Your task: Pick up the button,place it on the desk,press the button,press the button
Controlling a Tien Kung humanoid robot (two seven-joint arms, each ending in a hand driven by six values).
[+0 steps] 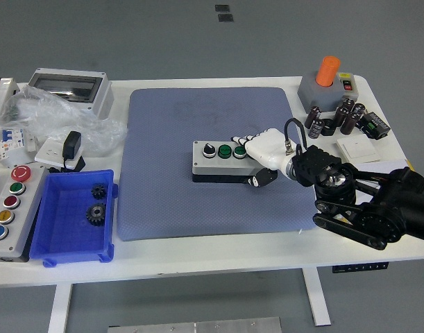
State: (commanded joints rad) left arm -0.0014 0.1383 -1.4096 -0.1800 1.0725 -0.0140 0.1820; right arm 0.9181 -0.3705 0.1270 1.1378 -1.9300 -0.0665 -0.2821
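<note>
Grey floor lies behind the white table [198, 260], and a blue-grey mat [170, 201] covers its middle. On this mat lies the button box [218, 161], a grey box with a black base. Its long axis runs left to right across the mat, almost parallel to the near table edge, and its face with the buttons points up. I can see a black selector knob [209, 149] at the left end and two green buttons [232, 150] beside it.

My right hand [266, 154] comes in from the right and is on the right end of the box. The white fingers [243, 140] lie over the top face there, and the dark thumb [260, 180] is at the front side, so the hand clasps the box by this end. The rest of the box extends to the left of my hand.
</note>
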